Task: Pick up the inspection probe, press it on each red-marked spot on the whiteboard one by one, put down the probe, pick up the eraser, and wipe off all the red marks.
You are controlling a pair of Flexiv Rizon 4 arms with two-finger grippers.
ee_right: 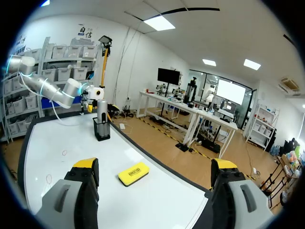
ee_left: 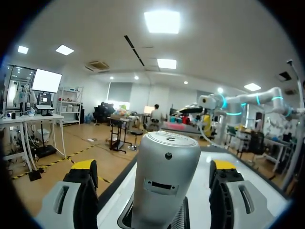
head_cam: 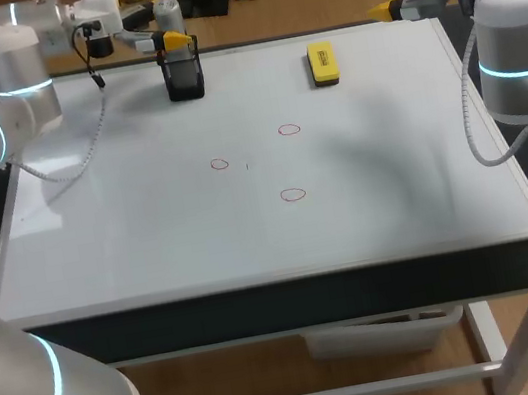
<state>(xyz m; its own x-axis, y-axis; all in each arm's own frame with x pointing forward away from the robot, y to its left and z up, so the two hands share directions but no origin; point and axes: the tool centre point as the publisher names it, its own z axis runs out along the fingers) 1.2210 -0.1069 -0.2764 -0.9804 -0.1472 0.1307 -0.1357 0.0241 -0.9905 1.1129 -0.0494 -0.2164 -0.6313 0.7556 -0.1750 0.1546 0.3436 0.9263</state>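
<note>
Straddling the upright probe (ee_left: 164,162) in its holder (head_cam: 185,81), L claw (ee_left: 154,191) is released, fingers (ee_left: 85,188) clear both sides; R claw (ee_right: 155,171) released, well apart.

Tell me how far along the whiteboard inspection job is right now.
Done: nothing yet; all three red marks are on the whiteboard. In hand: the left gripper sits open around the top of the probe, which stands in its black holder, not clamped. Left: grasp it, press each mark, put it down, then wipe with the yellow eraser, lying untouched near the far edge. The right gripper is open.
</note>
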